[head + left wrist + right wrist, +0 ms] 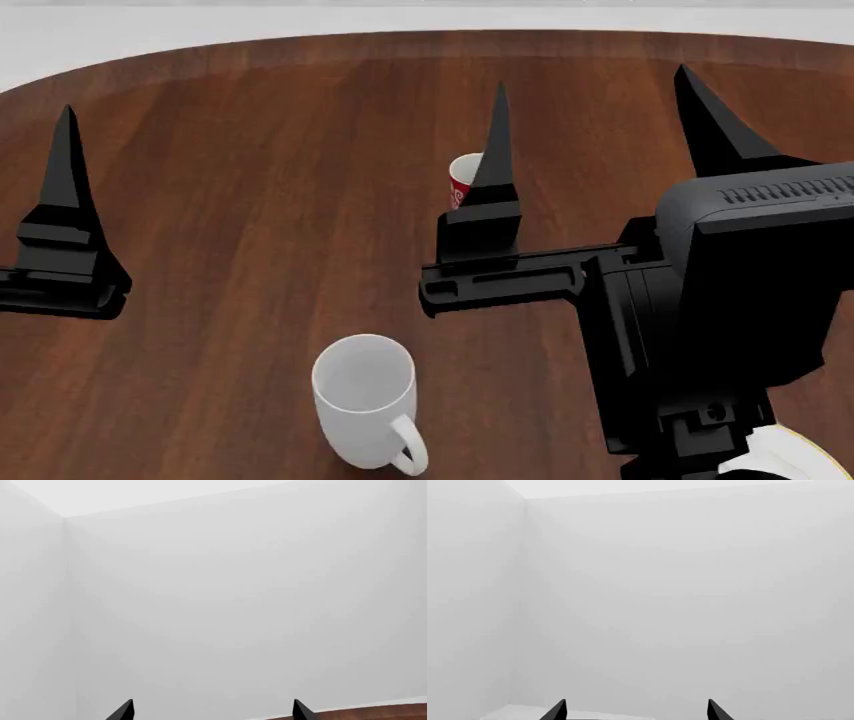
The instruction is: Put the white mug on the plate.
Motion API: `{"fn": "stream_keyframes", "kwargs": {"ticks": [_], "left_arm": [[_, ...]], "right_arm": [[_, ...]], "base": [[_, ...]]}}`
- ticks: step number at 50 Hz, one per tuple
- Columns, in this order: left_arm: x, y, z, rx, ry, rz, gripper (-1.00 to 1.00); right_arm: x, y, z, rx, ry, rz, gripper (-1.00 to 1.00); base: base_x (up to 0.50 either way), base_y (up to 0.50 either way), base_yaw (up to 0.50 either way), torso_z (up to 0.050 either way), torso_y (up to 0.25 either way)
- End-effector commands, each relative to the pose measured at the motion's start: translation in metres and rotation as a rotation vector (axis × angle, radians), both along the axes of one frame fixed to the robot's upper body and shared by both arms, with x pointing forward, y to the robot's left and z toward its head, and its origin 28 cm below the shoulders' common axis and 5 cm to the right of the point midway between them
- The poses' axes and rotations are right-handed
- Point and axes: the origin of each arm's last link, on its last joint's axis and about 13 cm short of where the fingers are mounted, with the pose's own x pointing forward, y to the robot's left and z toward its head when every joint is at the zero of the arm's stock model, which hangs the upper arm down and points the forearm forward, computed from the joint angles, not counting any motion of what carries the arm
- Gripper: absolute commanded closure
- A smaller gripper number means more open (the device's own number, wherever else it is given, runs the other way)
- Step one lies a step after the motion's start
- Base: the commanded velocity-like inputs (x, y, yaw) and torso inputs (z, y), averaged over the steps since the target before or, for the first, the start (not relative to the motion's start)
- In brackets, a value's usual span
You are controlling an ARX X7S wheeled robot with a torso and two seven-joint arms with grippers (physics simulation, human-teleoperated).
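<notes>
The white mug (363, 402) stands upright and untouched on the dark wooden table (267, 180), at about 6 o'clock in the head view, its loop handle turned toward the robot. The plate (797, 457) is only a sliver of white dish with a tan-gold rim at roughly 5 o'clock, mostly hidden beneath the right arm's black housing. The mug and plate sit apart; nothing rests on what shows of the plate.

The right gripper (597, 120) hovers above the table with its fingers spread wide and nothing between them; one finger crosses in front of the red patterned mug (463, 180) at 12 o'clock. The left gripper (213, 711) shows one finger at 9 o'clock in the head view, and its wrist camera shows two tips apart, empty, facing a blank wall.

By the look of it, the task has not begun: reaching, grasping, carrying and setting down all remain.
</notes>
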Motion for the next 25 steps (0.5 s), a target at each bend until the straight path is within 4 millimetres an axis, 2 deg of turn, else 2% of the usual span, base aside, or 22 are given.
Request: {"fn": "stream_keyframes", "kwargs": {"ticks": [1,13,25], "left_arm": [[-0.0004,-0.0007,-0.0004,0.001,0.001,0.001,-1.0],[0.0003,-0.0007,0.0004,0.002,-0.002,0.003,-1.0],[0.0006,0.0003,-0.0014,-0.004,0.0,0.005,-1.0]], "right_arm": [[-0.0005,-0.0006,-0.0027,-0.002,0.01,0.001,-1.0],[0.001,-0.0006,-0.0045,-0.013,0.019,0.0,-1.0],[-0.0061,-0.0008,0.0017,-0.063,0.047,0.01,-1.0]], "base": [[0.29,0.0,0.0,0.0,0.0],[0.28,0.0,0.0,0.0,0.001],[0.03,0.0,0.0,0.0,0.0]]}}
